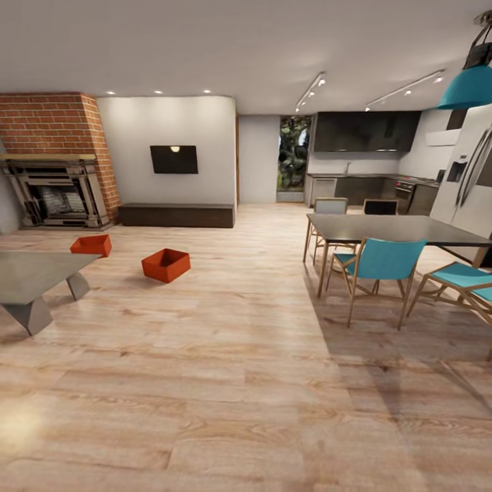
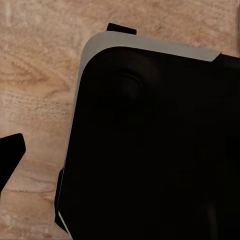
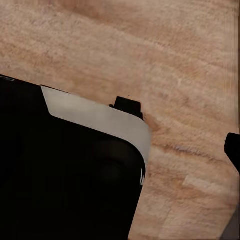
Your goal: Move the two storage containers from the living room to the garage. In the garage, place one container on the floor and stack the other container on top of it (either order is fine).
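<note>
Wood plank floor: two storage containers resting apart.

I see two orange-red containers on light wood-grain planks, teal chairs, and a red-brick fireplace.

Farther storage container partly hidden behind coffee table; pendant lamp cut by edge.
</note>
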`<state>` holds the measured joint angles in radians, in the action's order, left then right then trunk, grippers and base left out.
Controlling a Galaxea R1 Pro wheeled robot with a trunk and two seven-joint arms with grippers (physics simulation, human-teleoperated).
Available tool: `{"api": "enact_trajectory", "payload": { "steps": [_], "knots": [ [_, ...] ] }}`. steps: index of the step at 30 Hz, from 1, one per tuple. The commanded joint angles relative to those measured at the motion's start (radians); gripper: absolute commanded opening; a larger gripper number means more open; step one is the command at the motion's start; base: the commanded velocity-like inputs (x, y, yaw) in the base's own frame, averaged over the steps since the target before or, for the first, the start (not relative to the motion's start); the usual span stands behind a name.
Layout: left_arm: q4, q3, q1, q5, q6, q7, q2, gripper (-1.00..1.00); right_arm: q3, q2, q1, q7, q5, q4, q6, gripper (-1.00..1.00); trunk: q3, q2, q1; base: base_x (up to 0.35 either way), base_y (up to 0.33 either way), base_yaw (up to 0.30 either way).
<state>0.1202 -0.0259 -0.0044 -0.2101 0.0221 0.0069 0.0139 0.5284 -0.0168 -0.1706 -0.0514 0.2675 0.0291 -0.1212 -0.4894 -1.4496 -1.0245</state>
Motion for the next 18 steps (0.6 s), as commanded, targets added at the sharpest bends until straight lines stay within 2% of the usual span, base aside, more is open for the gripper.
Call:
{"api": "enact_trajectory", "payload": {
  "steps": [1,18],
  "knots": [
    [0.001,-0.002,0.000,-0.004,0.002,0.001,0.000,1.00,0.007,0.000,-0.001,-0.005,0.011,0.003,-0.006,1.00,-0.001,0.000,-0.001,0.323,0.000,0.001],
    [0.000,-0.003,0.000,-0.006,0.003,0.001,0.000,1.00,0.005,0.008,-0.001,-0.005,0.013,0.003,-0.004,1.00,-0.001,0.000,-0.001,0.323,0.000,0.000]
  ]
}}
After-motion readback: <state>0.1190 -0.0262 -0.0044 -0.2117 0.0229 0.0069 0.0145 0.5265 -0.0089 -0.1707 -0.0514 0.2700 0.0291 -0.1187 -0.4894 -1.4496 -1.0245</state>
